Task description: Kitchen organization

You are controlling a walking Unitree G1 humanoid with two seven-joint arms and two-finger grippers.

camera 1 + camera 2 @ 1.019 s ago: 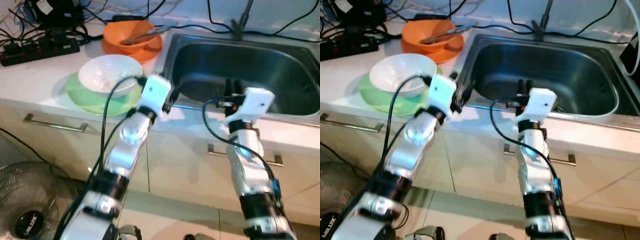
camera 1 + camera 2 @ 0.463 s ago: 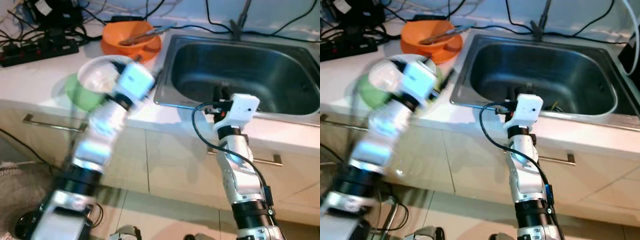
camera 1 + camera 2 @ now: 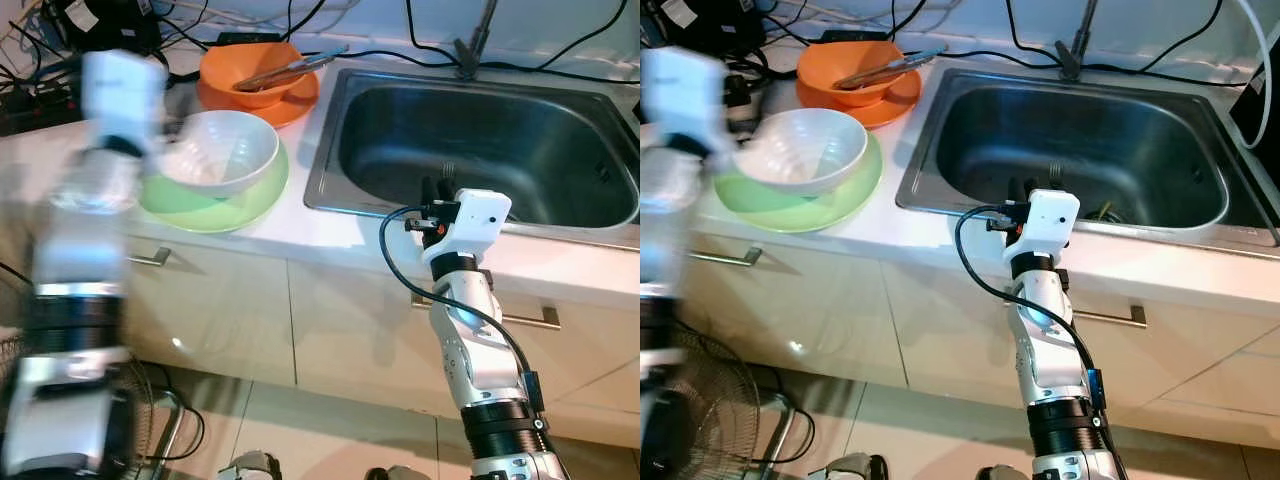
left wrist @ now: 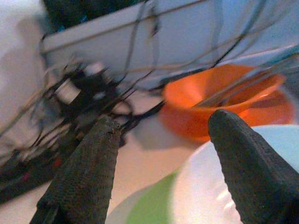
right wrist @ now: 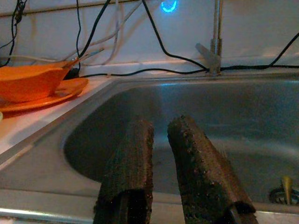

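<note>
Left pincer [image 4: 159, 163] spread wide, empty, hovering off left rim of white bowl [image 3: 218, 150]; arm blurring in head views, so likely moving fast

Bowl sitting in green plate [image 3: 225, 200] on surface [image 3: 40, 160], orange bowl [image 3: 250, 75] with tongs [image 3: 290, 68] just behind, cables [image 4: 93, 93] beside

Right pincer [image 5: 163, 172] nearly closed, holding nothing, idling over sink [image 3: 480, 140] front edge

Risks, judging from here:
- overshooting at speed, knocking bowl off plate toward surface edge
- pinching smooth rim shallowly, letting bowl slip
- snagging cables when swinging outward
</note>
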